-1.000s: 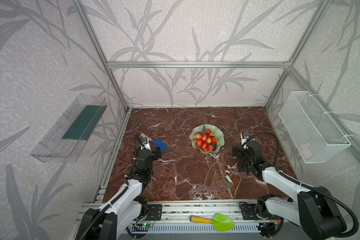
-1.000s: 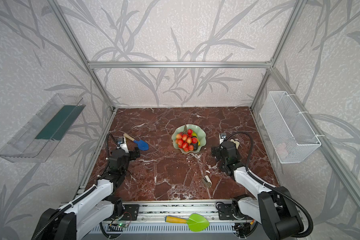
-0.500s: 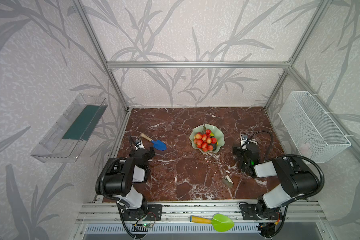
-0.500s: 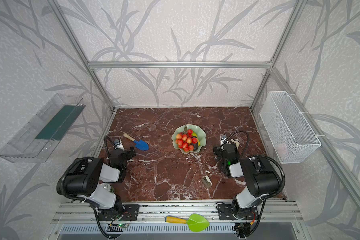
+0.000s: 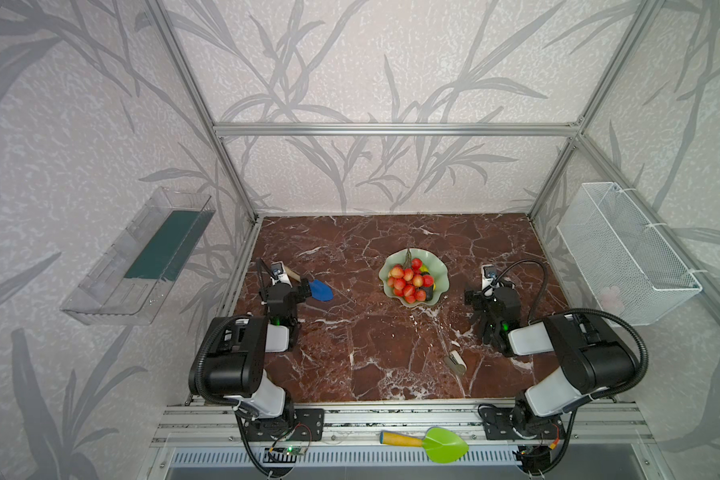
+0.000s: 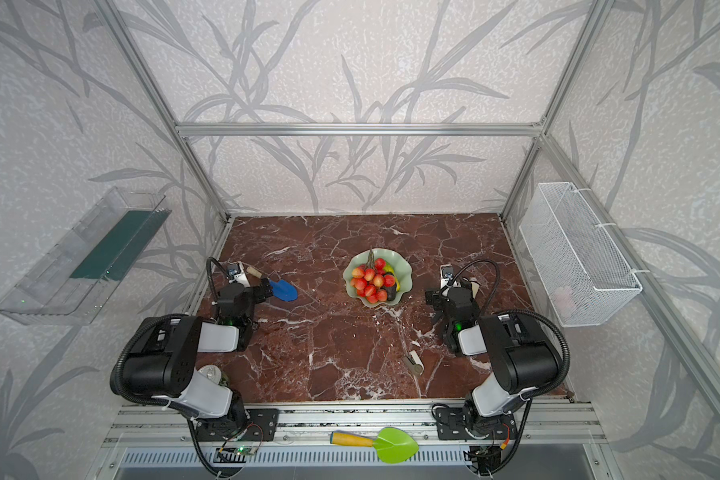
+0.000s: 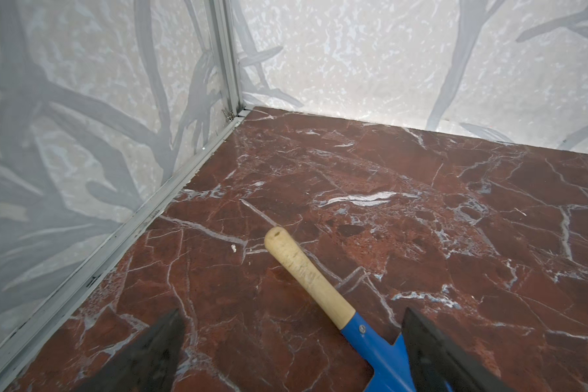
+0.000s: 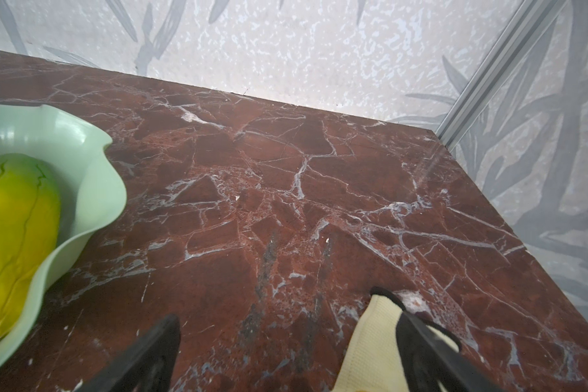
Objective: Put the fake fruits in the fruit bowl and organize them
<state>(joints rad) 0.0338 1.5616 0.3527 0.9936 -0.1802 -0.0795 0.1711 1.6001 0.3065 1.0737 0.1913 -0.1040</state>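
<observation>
Basically, both top views showed the fake fruits (image 5: 410, 279) piled in the fruit bowl (image 5: 433, 258) mid-way across the surface (image 5: 350, 353), but only the right wrist view made out the green-yellow oblong (image 8: 14, 217) lying against the bowl's wall. The left wrist view showed the blue trowel's wooden handle lying beyond the fingers of the left hand (image 7: 291, 314), which was released. The right hand (image 8: 275, 307) was also spread wide and empty, near the bowl.
</observation>
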